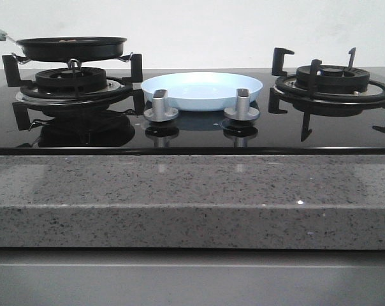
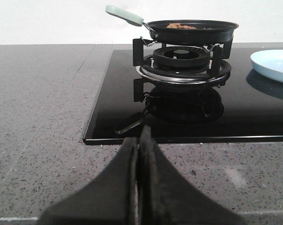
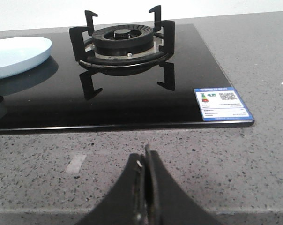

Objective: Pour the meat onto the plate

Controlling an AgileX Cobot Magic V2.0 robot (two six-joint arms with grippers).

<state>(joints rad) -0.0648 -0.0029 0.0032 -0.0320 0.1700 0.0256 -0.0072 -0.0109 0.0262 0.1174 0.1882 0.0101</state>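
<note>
Meat: we spot the meat point(image 2: 181, 26) as a low reddish-brown heap just peeking over the rim of the black frying pan point(image 2: 193, 29); in the front view it is only a sliver of colour point(image 1: 68, 41).
Pan position: it sits up on the left burner point(image 1: 70, 79) of the glossy black cooktop point(image 2: 254, 117), at the left of the stove.
Plate: the pale blue plate point(image 1: 202, 89) waits bare at the middle of the cooktop, between the two burners and just behind the two silver knobs point(image 1: 161, 105).
Left gripper: the left gripper point(image 2: 138, 154) hangs low over the grey speckled counter point(image 2: 43, 117), fingers pressed together, nothing in them, well short of the pan.
Right gripper: the right gripper point(image 3: 145, 173) is likewise closed and empty, facing the bare right burner point(image 3: 122, 44).
Handling: we judge the pieces light, loose and chip-like, so they should slide and scatter easily; the pan is rigid and carries the weight.
Where to grip: we'd take the pale green handle point(image 2: 124, 14), the only safe hold.
Axis: the pan's long axis runs along that handle, which points up and out to the left, away from the plate.
Pour side: we reckon the rim opposite the handle, already facing the plate, is the lip to tip over.
</note>
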